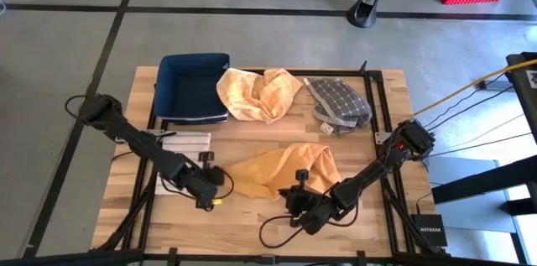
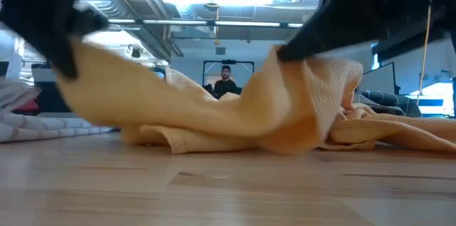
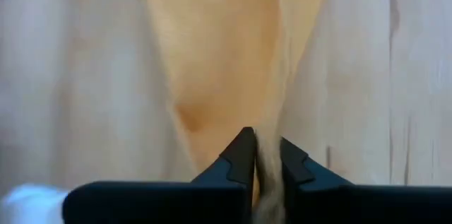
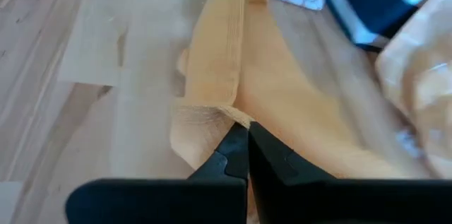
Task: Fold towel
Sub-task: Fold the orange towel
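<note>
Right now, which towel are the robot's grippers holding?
The plain orange towel at the table's front, pinched by both grippers. The patterned orange one and the grey checked one lie untouched farther back.

A plain orange-yellow cloth towel lies crumpled near the middle of the light wooden table, toward its front edge. It is bunched into soft folds rather than flat. One end is drawn out toward the left side, the other humps up in a raised fold at the right.
</note>
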Robot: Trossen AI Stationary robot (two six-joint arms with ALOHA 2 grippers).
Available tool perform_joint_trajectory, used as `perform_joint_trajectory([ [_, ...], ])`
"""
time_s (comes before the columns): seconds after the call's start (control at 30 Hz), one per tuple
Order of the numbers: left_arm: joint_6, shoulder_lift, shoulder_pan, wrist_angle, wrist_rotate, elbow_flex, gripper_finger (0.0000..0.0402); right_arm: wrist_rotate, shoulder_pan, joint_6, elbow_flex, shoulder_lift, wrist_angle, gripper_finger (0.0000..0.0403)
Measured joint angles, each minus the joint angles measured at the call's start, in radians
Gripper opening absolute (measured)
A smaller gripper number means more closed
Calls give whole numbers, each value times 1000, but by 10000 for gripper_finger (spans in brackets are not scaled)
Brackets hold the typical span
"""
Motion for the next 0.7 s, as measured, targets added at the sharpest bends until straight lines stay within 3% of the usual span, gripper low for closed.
perform_joint_trajectory([
  [0.17,-2,-112,-21,-250,-152,140,3,45,-1,-3,122,-80,-311,5],
  [0.33,31,-214,-20,-407,-372,298,5,106,-19,-3,305,-189,-676,5],
  [0.53,229,-307,3,-363,-581,458,4,129,-74,-83,517,-311,-886,5],
  [0.7,467,-339,15,-183,-611,541,2,89,-132,-256,657,-382,-880,5],
])
